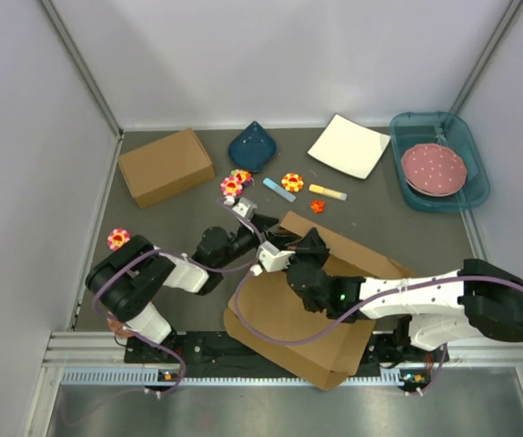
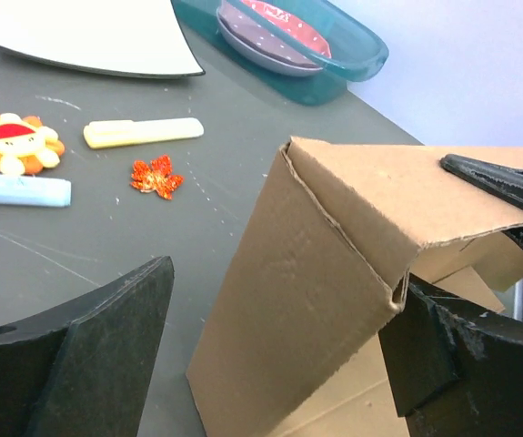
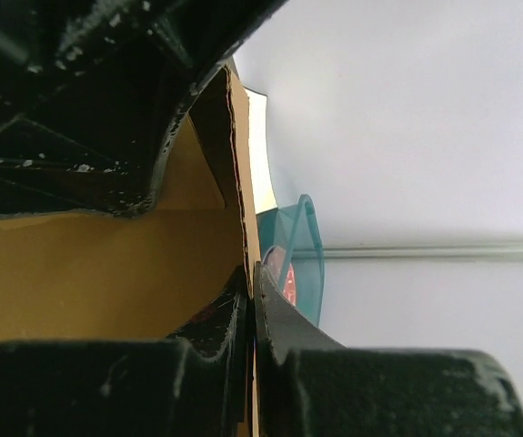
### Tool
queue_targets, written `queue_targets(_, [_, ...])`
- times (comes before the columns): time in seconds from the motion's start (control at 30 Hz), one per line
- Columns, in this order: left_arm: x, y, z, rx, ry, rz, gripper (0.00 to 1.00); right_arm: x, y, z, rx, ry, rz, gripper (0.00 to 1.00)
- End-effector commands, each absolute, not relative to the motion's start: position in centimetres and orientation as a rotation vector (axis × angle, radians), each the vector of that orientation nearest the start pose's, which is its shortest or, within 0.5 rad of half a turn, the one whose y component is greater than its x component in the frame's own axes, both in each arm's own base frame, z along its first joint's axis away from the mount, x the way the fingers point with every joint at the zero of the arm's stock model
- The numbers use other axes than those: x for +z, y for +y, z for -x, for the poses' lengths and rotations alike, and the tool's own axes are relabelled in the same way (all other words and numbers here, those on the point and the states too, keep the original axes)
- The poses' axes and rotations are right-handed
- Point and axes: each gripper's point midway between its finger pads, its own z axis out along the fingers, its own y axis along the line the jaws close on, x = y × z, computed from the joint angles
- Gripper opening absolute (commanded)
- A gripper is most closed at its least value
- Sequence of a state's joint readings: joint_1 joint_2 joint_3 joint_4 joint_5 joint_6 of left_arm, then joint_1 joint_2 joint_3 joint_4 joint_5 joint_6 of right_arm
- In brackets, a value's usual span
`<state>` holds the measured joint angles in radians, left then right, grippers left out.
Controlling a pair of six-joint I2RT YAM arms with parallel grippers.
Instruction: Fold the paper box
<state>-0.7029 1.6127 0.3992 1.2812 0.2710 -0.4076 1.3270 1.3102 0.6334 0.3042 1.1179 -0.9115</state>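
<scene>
The paper box (image 1: 284,319) is an open brown box with raised walls at the near middle of the table, overhanging the front edge. One flap (image 2: 306,291) is lifted and bent over along a crease. My right gripper (image 3: 253,273) is shut on the edge of that flap (image 3: 239,182); one of its fingers (image 2: 497,187) shows on the flap's top edge in the left wrist view. My left gripper (image 2: 284,300) stands open around the raised flap, with one finger (image 2: 106,355) clear on the left and the other (image 2: 461,364) close against the fold. In the top view both grippers meet near the flap (image 1: 290,235).
A deeper brown cardboard box (image 1: 165,166) sits at the back left. Behind the paper box are a dark blue dish (image 1: 252,146), a white plate (image 1: 349,146), a teal tray (image 1: 466,155) with a pink plate (image 1: 434,168), and small toys: flowers (image 1: 292,182), a yellow stick (image 2: 143,132), a red leaf (image 2: 155,177).
</scene>
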Motion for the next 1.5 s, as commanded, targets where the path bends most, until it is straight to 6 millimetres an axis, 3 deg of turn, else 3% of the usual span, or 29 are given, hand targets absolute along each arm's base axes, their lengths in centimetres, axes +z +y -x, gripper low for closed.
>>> queue_targets(0.0, [21.4,-32.0,-28.1,-1.082,1.243,-0.454,0.88,19.1,25.0,-22.9,-0.692,1.36,1.184,0.0])
queue_targets(0.17, [19.8,-32.1,-27.7,-1.084,1.27,-0.478,0.7,19.3,25.0,-22.9,-0.689,1.359,1.182,0.0])
queue_targets(0.2, [19.5,-32.2,-27.6,-1.075,1.274,-0.491,0.61,19.3,25.0,-22.9,-0.692,1.36,1.184,0.0])
queue_targets(0.27, [18.5,-32.0,-27.5,-1.062,1.297,-0.502,0.51,19.3,25.0,-22.9,-0.693,1.358,1.187,0.0])
queue_targets(0.3, [18.2,-31.9,-27.4,-1.054,1.301,-0.506,0.37,19.3,25.1,-22.9,-0.69,1.358,1.186,0.0])
queue_targets(0.43, [17.4,-31.8,-27.3,-1.043,1.321,-0.517,0.03,19.3,25.2,-22.9,-0.688,1.356,1.189,0.0])
queue_targets(0.47, [17.3,-31.9,-27.2,-1.043,1.325,-0.519,0.0,19.4,25.3,-22.9,-0.689,1.354,1.188,0.0])
queue_targets(0.6, [17.1,-32.2,-27.1,-1.023,1.333,-0.53,0.04,19.5,25.4,-22.9,-0.689,1.353,1.188,0.0])
queue_targets(0.63, [17.1,-32.2,-27.1,-1.018,1.335,-0.531,0.11,19.5,25.3,-23.0,-0.69,1.354,1.187,0.0])
queue_targets(0.67, [17.2,-32.3,-27.1,-1.015,1.335,-0.532,0.29,19.4,25.4,-22.9,-0.687,1.354,1.189,0.0])
queue_targets(0.77, [17.1,-32.4,-26.8,-0.989,1.334,-0.552,0.44,19.4,25.4,-22.9,-0.689,1.354,1.188,0.0])
queue_targets(1.03, [15.3,-32.3,-26.0,-0.952,1.376,-0.58,0.49,19.2,25.3,-22.9,-0.685,1.355,1.187,0.0])
queue_targets(1.2, [13.5,-32.1,-26.0,-0.927,1.421,-0.584,0.45,19.0,25.3,-22.8,-0.684,1.358,1.187,0.0])
queue_targets(1.27, [13.4,-32.1,-26.0,-0.929,1.415,-0.57,0.36,18.9,25.3,-22.8,-0.682,1.361,1.186,0.0])
queue_targets(1.37, [13.4,-32.2,-26.2,-0.935,1.411,-0.555,0.12,18.9,25.3,-22.7,-0.682,1.358,1.189,0.0])
queue_targets(1.47, [13.8,-32.7,-26.4,-0.929,1.398,-0.561,0.0,18.7,25.4,-22.6,-0.682,1.358,1.192,0.0])
